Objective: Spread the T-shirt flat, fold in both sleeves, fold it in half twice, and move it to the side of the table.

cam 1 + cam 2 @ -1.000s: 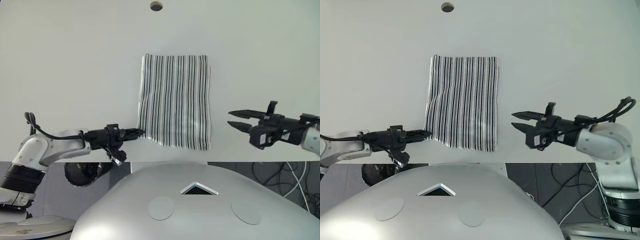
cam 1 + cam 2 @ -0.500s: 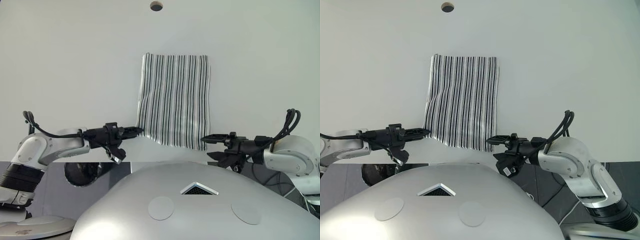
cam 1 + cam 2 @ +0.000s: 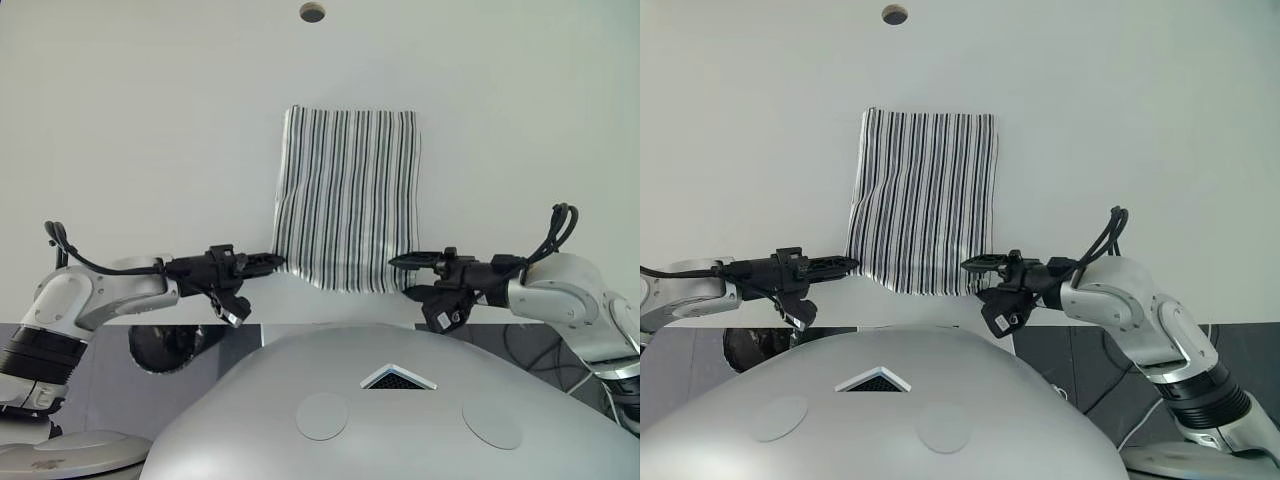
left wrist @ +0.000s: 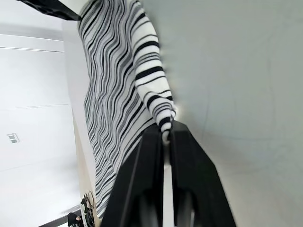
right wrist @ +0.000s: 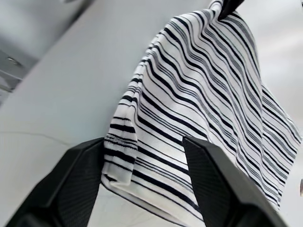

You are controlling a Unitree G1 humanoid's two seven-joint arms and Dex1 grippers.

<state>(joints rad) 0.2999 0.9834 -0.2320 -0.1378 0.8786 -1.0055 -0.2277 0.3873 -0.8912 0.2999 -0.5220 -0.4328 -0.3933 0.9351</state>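
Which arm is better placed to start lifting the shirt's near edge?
Left. The left tool is shut on the near left corner of the T-shirt; the right tool is open astride the near right corner, unclamped.

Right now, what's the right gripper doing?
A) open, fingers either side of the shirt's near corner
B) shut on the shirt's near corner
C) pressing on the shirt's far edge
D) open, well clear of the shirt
A: in the right wrist view the right gripper stands open, with the T-shirt corner lying between its fingers.
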